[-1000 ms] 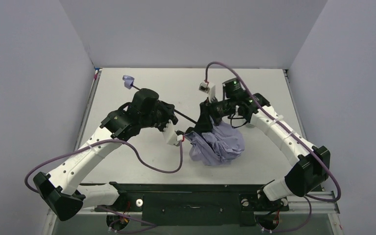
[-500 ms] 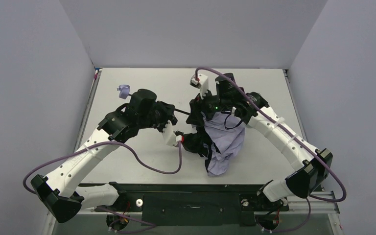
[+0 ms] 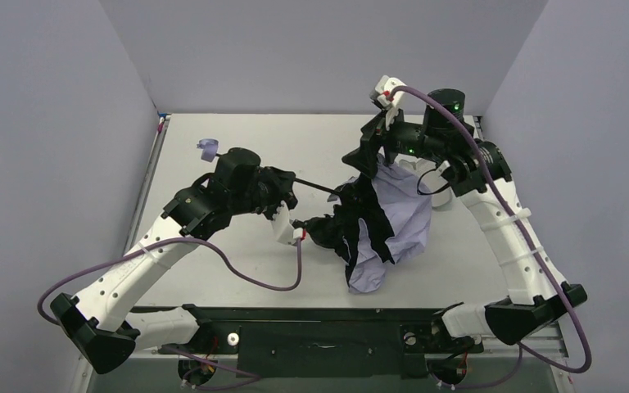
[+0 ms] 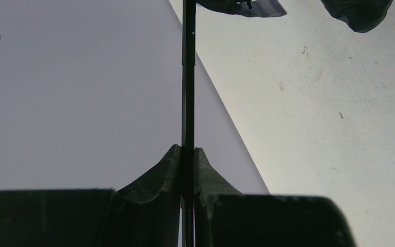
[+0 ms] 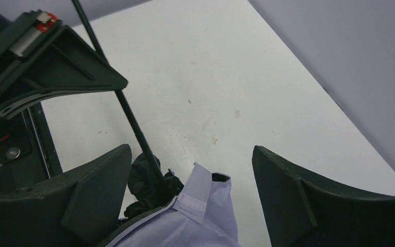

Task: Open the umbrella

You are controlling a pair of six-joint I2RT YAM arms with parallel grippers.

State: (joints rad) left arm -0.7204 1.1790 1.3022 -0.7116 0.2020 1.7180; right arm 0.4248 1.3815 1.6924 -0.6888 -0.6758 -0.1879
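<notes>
The pale lavender, black-lined folding umbrella point(image 3: 397, 225) droops half-open over the middle of the tabletop point(image 3: 237, 139), light and floppy, so its stiff thin black shaft point(image 4: 187, 77), clamped by the left end effector point(image 4: 187, 152), looks the sound hold, while the right end effector point(image 5: 190, 175) gapes empty above it.

Looking down, I have the umbrella point(image 3: 377, 237) stretched across the table point(image 3: 450, 270): knob handle point(image 3: 207, 149) at the far left, shaft point(image 3: 319, 190) running rightwards to the canopy point(image 3: 405, 217) right of centre. My left gripper point(image 3: 287, 184) sits on the shaft between knob and canopy; my right gripper point(image 3: 370, 160) hangs just behind the canopy's far edge
</notes>
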